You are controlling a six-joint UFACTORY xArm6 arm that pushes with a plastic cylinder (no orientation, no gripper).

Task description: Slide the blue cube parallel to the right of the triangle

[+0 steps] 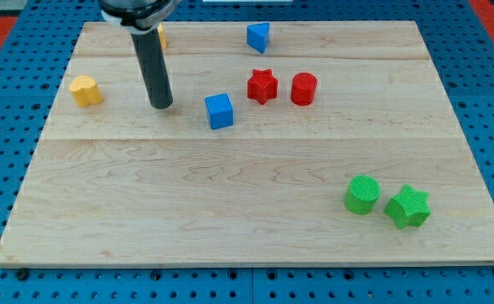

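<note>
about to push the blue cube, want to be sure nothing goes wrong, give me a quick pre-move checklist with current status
1. My tip in view and on the board: ok, it sits to the view's left of the blue cube, apart from it.
2. Tip touching the cube: not ok yet, a gap shows between them.
3. Target found: ok, the blue triangle lies near the view's top, up and right of the cube.
4. Spot to the triangle's right free: ok, bare wooden board there.
5. Path hazards: not ok, the red star and red cylinder sit just right of the cube.
6. Yellow block behind the rod: cannot tell its shape, mostly hidden.
</note>
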